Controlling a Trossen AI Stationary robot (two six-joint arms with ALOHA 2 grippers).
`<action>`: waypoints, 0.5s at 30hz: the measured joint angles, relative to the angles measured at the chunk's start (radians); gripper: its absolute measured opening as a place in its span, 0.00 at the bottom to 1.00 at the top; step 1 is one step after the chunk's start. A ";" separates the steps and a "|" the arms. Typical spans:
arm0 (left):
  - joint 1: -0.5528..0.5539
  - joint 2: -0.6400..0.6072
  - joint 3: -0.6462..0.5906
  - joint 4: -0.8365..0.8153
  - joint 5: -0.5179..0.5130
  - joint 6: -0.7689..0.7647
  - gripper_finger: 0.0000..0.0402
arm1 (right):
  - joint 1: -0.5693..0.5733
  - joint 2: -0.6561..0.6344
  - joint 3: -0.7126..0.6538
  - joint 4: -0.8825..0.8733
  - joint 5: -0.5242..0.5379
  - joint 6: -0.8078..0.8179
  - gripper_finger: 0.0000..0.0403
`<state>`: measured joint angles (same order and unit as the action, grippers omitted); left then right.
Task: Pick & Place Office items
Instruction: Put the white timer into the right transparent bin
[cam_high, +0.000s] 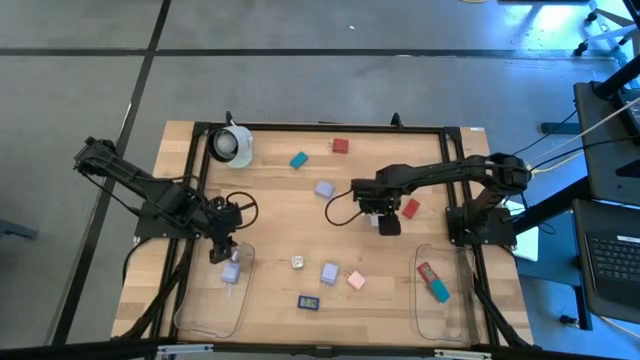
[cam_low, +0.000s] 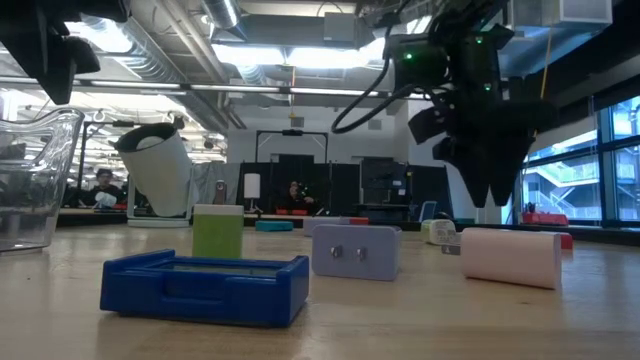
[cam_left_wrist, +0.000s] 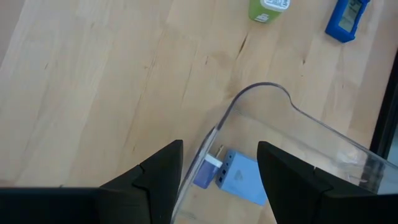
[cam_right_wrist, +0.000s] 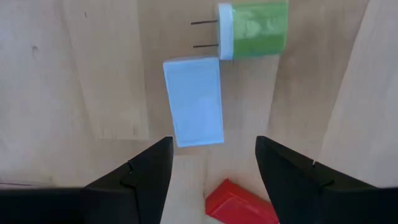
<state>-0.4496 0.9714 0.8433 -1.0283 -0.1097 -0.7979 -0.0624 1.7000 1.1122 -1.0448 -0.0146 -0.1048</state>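
Left gripper (cam_high: 222, 247): fingers apart, empty, above left clear tray (cam_high: 200, 315) holding two pieces. Right gripper (cam_high: 387, 222): fingers apart, empty, over mid-table beside red piece (cam_high: 410, 208). Right tray (cam_high: 455, 318): red and teal pieces. Other office items scattered on wooden table (cam_high: 270, 200).

Both arms are dark, near-black machines built from slim jointed links. The left arm (cam_high: 150, 195) carries a black cable that loops out in a ring beside its wrist. The right arm (cam_high: 440, 180) has a similar black cable curling off its wrist, and its shoulder block is chunky and squared. From the table's level, a green light glows on the right arm's wrist housing (cam_low: 440, 55), with cables sweeping above it. The fingers (cam_right_wrist: 143, 180) are matte black, wedge-shaped, with angular stepped edges.
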 joint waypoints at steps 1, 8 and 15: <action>0.000 0.000 0.000 0.000 0.000 0.000 0.51 | 0.000 0.000 0.000 0.007 0.000 -0.011 0.57; 0.000 0.000 0.000 0.000 0.000 0.000 0.50 | 0.001 0.000 -0.031 0.069 -0.024 -0.016 0.57; 0.000 0.000 0.000 0.000 0.000 0.000 0.51 | 0.001 0.000 -0.109 0.135 -0.012 0.017 0.57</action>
<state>-0.4496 0.9714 0.8433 -1.0283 -0.1101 -0.7979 -0.0616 1.7000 1.0028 -0.9098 -0.0262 -0.0875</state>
